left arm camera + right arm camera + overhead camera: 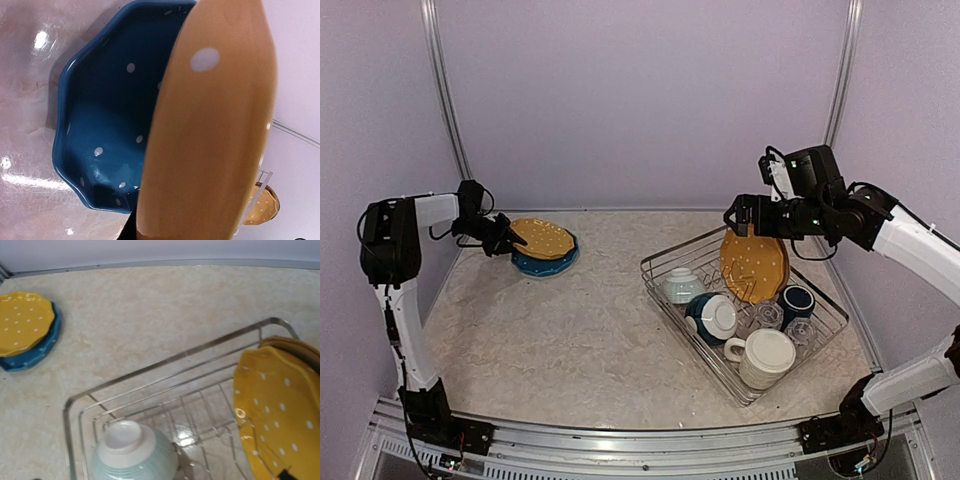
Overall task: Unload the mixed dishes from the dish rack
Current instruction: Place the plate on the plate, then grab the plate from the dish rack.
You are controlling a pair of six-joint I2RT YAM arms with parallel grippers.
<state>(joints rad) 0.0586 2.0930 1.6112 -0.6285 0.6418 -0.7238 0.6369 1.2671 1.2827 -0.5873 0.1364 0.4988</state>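
Note:
My left gripper (505, 238) is shut on the rim of an orange dotted plate (544, 238), which it holds over a blue dotted plate (542, 263) at the back left. In the left wrist view the orange plate (210, 140) fills the frame over the blue plate (105, 115) and hides the fingers. The dish rack (665, 290) holds another orange plate (755, 265) on edge, a pale bowl (682, 285), a dark-blue bowl (712, 317), a navy mug (796, 300), two clear glasses (769, 315) and a large cream mug (765, 357). My right gripper (740, 215) hovers open at that plate's upper left edge.
The right wrist view shows the rack's rim (165, 362), the upturned pale bowl (132, 452), the orange plate (280, 420) with another plate's edge (295, 345) behind it, and the far plate stack (22, 322). Walls close off the back and sides.

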